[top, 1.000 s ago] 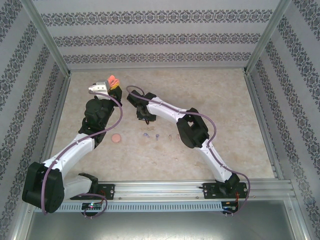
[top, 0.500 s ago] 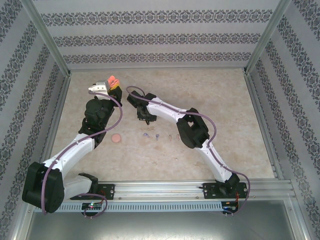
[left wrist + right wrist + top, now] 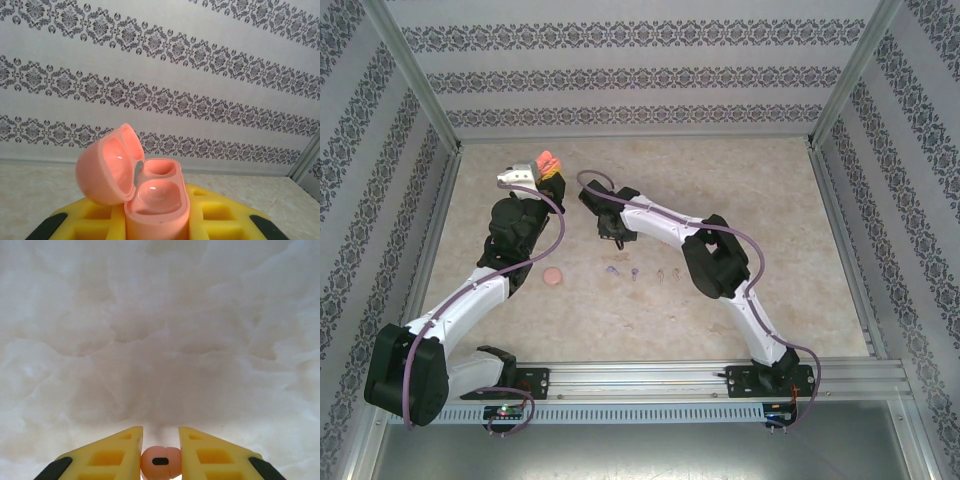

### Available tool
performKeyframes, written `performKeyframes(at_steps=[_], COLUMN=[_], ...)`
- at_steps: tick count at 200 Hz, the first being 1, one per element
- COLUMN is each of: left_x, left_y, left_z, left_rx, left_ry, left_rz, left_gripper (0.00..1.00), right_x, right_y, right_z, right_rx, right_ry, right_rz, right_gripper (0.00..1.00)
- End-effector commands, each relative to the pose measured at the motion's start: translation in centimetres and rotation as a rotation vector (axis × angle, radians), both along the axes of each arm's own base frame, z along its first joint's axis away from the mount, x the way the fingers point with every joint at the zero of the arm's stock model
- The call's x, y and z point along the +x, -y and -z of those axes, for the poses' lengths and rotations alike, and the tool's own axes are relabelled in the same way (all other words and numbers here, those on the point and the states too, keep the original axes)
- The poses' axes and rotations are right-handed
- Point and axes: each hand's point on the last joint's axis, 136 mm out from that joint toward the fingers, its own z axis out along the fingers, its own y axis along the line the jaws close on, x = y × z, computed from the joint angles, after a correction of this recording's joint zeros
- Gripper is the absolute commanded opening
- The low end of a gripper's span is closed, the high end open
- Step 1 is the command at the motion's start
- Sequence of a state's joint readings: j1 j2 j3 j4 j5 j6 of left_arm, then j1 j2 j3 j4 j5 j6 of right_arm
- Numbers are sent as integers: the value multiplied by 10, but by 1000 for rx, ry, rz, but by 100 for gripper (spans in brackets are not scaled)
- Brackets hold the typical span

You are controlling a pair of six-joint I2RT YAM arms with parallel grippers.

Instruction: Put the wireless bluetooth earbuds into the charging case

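My left gripper (image 3: pixel 157 222) is shut on a salmon-pink charging case (image 3: pixel 159 202), held upright with its lid (image 3: pixel 106 165) swung open to the left. Both sockets are empty. From above, this case (image 3: pixel 549 160) is raised at the far left of the table. My right gripper (image 3: pixel 160 431) points down at the table, shut on an orange-pink earbud (image 3: pixel 160 463) pinched between its yellow fingers (image 3: pixel 117 452). In the top view that gripper (image 3: pixel 611 236) hangs low at mid-table. Several tiny purplish and pinkish earbuds (image 3: pixel 633 272) lie in a row just in front of it.
A small round pinkish case (image 3: pixel 553 277) lies on the table beside the left arm's forearm. Patterned walls and metal posts (image 3: pixel 430 110) enclose the marbled table (image 3: pixel 770 200) on three sides. The rail with both arm bases (image 3: pixel 650 380) runs along the near edge.
The right gripper's fingers have closed in on the orange-pink earbud, and its elbow has shifted slightly right. The left arm and the open case have stayed still.
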State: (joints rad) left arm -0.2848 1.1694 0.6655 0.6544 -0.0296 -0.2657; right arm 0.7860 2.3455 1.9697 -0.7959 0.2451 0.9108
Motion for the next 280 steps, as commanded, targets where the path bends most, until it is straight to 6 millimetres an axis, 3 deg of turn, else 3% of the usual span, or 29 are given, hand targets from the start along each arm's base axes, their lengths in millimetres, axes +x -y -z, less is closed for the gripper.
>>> performKeyframes(at_steps=[1,56,88,110,139,169,202,280], left_x=[-3,4,10,13,11,6,7,31], left_y=[-2,2,5,15,35,58,66,86], left_z=[-26,-20,-7,4,16,23,23,28], left_rx=[6,5,8,28,68,120,157,234], left_ry=[98,77,40,17,39,92,143,188], left_rz=[11,20,34,81,199,325,366,415], left_gripper=[0,0,0,0,0,0,0,0], right_x=[19,31,31,31,32,34,39,49], right_y=[9,23,32,39,48,53,61,85], right_z=[-43,-66,-63,-61,-73,-101,-142,-251], right_rx=[41,50,53,78,105,142,191,356], right_ry=[114,194,217,224,251,297,366,579], right_rz=[14,-8,-12,-4,-6,-24,-43,-59], right_gripper=[23,23,23,22,22,22,22,23])
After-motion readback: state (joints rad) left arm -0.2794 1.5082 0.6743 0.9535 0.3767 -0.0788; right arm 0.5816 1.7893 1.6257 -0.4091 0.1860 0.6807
